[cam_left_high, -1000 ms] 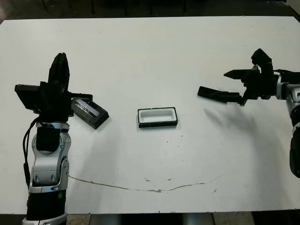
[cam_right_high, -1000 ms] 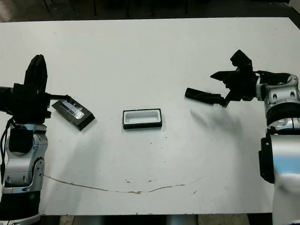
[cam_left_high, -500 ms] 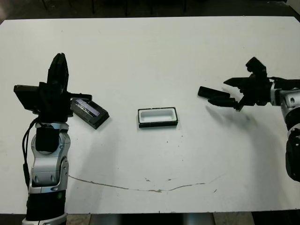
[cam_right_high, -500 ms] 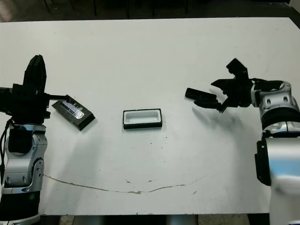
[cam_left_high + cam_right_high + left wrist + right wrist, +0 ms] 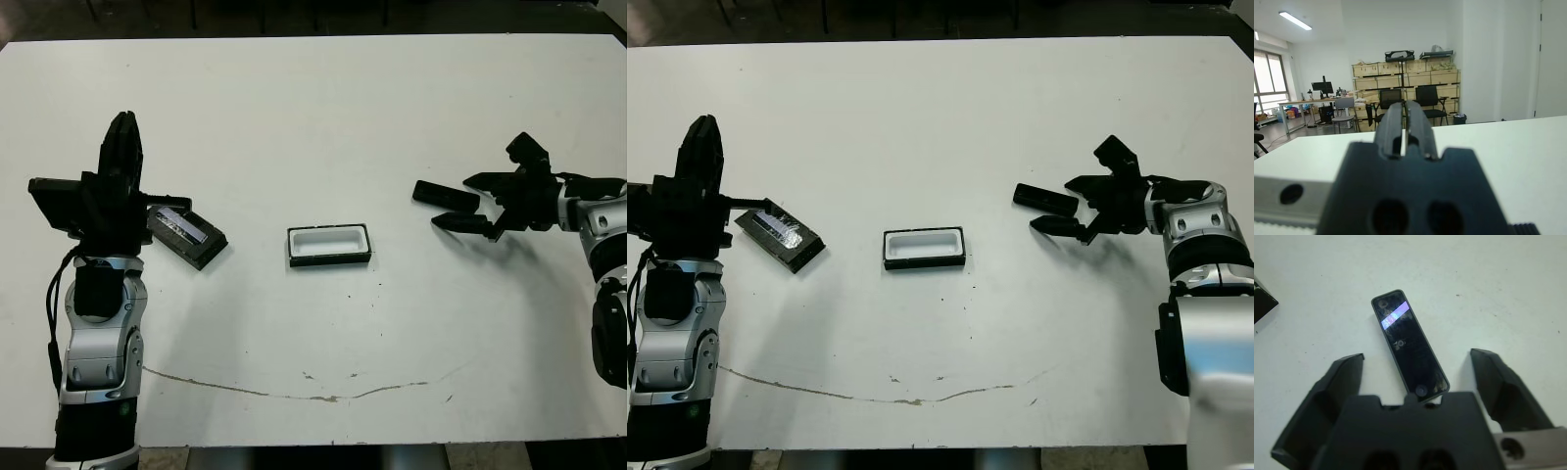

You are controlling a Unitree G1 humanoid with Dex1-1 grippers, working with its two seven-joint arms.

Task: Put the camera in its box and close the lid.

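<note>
Box (image 5: 330,245) open mid-bench (image 5: 313,117). Lid (image 5: 187,236) left of box, beside left claw (image 5: 1404,128), fingers pressed together, raised. Camera (image 5: 1409,348) flat right of box, between spread fingers of right claw (image 5: 1415,382), untouched.

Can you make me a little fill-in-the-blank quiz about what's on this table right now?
1. The box in the middle of the table has a ____ lining and holds nothing.
2. The right tool is spread ____ around one end of the camera.
3. The camera lies flat on the ____, not in the box.
4. The lid rests near the ____ tool, apart from the box.

Missing words: white; open; table; left
</note>
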